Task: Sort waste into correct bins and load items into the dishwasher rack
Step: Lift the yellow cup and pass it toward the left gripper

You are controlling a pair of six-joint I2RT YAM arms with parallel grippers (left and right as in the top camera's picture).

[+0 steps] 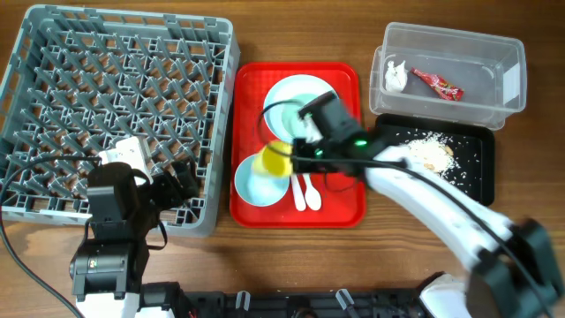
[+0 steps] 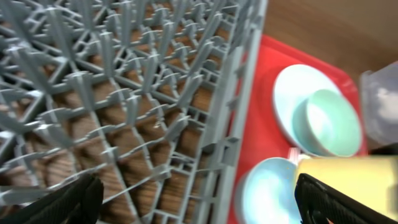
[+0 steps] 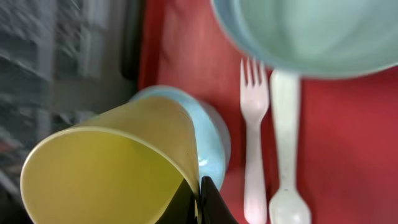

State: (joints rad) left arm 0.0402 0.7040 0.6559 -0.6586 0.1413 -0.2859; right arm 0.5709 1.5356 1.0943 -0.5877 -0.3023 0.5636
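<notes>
My right gripper (image 1: 290, 152) is shut on the rim of the yellow cup (image 1: 274, 161), holding it tilted above a mint-blue bowl (image 1: 258, 184) on the red tray; the pinch shows in the right wrist view (image 3: 198, 202) with the cup (image 3: 106, 168). A second mint bowl (image 1: 287, 104) sits on the white plate (image 1: 311, 87). The white fork (image 3: 252, 143) and spoon (image 3: 285, 143) lie on the tray. My left gripper (image 2: 199, 202) is open and empty over the grey dishwasher rack (image 1: 115, 97). The clear tub (image 1: 446, 75) holds the tissue (image 1: 394, 76) and red wrapper (image 1: 437, 84). The black tray (image 1: 472, 159) holds food scraps (image 1: 428, 152).
The red serving tray (image 1: 340, 208) lies between the rack and the two bins. Cables trail from the left arm over the rack's front edge (image 1: 53, 159). Bare wooden table (image 1: 397, 256) lies in front of the trays.
</notes>
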